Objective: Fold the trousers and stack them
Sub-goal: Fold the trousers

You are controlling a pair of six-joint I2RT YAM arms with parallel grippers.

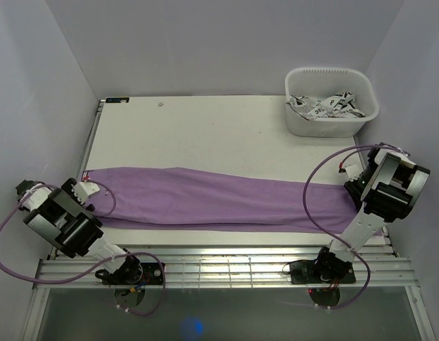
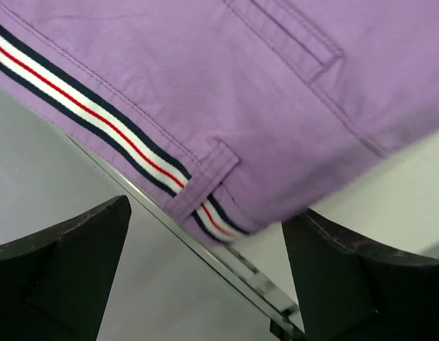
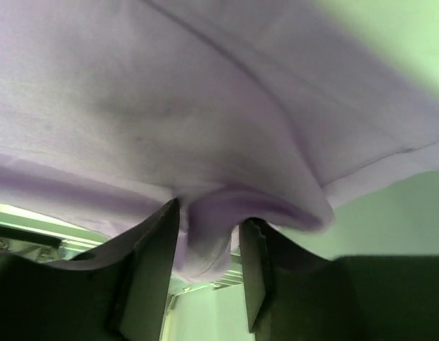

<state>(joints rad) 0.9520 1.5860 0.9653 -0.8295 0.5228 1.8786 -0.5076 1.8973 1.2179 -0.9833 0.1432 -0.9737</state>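
Found the trousers (image 1: 205,202) stretched as one long band across the lower middle of the top view, reaching from the left edge of the table (image 1: 205,128) to the right edge, apparently doubled lengthwise. Saw the left gripper (image 2: 209,220) spread wide and holding nothing, poised at the waist corner at lower centre of its wrist view. Saw the right gripper (image 3: 209,220) set narrow around a fold of cloth filling the gap between its fingers. Judged the main risk to sit on the right: could drag the leg end and skew the band by lifting or backing away with that fold caught. Judged a lesser risk on the left: could tip the waist corner over the table's lip with a careless nudge, given how near the lip it lay. Got the garment's whole lie, and the white bin (image 1: 332,103) at upper right, only from the top view. Got the striped waistband tape (image 2: 99,117), a belt loop (image 2: 214,174) and the caught fold only from the wrist views. Could not read either jaw opening from above.
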